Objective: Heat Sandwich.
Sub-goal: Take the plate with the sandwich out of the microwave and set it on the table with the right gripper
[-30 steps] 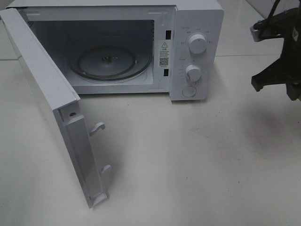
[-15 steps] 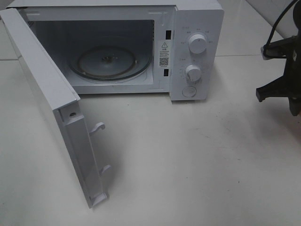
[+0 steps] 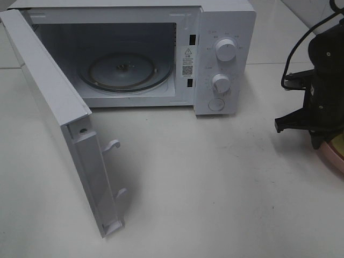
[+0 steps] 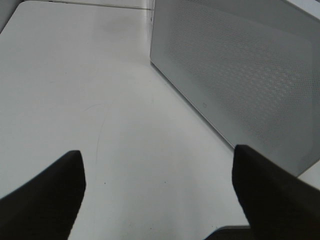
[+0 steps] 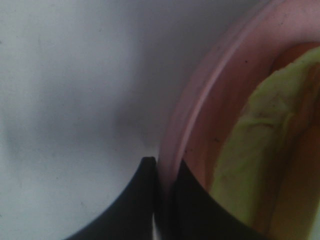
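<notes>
The white microwave [image 3: 223, 59] stands at the back with its door [image 3: 59, 118] swung wide open and the glass turntable [image 3: 126, 70] bare. My right gripper [image 3: 317, 141] is at the far right edge, down at the pink plate [image 3: 332, 155]. In the right wrist view its fingers [image 5: 187, 200] stand close together astride the plate's rim [image 5: 200, 95]. The sandwich [image 5: 250, 150] lies on the plate, with pale yellow-green filling and orange crust showing. My left gripper [image 4: 160, 200] is open and empty, low over the table beside the door's outer face [image 4: 235, 75]. It is out of the exterior view.
The open door juts toward the front left of the table [image 3: 215, 188]. Two dials [image 3: 224, 49] and a round button sit on the microwave's right panel. The right arm's black cable [image 3: 293, 59] loops above the plate.
My right arm has come down and toward the front at the right edge. The pink plate's rim now shows under it, where it was not seen before. The microwave has not moved.
</notes>
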